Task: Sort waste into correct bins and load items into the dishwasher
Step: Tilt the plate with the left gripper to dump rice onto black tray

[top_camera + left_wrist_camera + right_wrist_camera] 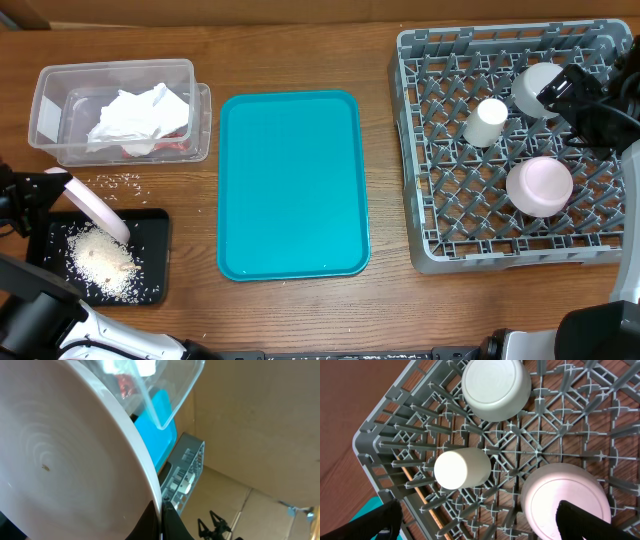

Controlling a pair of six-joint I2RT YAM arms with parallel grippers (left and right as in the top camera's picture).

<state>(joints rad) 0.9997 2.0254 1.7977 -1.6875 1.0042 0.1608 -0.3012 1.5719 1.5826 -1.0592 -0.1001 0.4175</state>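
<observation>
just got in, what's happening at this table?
The left tool grips the plate, tilted over the black tray, where a rice pile lies. The napkin sits in the clear tub. The right tool hangs open over the dish rack, which holds a cup, a pinkish bowl and a pale bowl, both bowls upturned. The plate is not yet racked.

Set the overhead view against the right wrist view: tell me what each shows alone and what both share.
Overhead alone: a clear tub holding a napkin, a black tray with rice, and a pink plate tilted above it. Right wrist alone: a close view of the right gripper's fingertips spread wide, nothing between them. Both: the right gripper, grey rack, white cup, upturned pale bowl, upturned pinkish bowl, some teal tray.
</observation>
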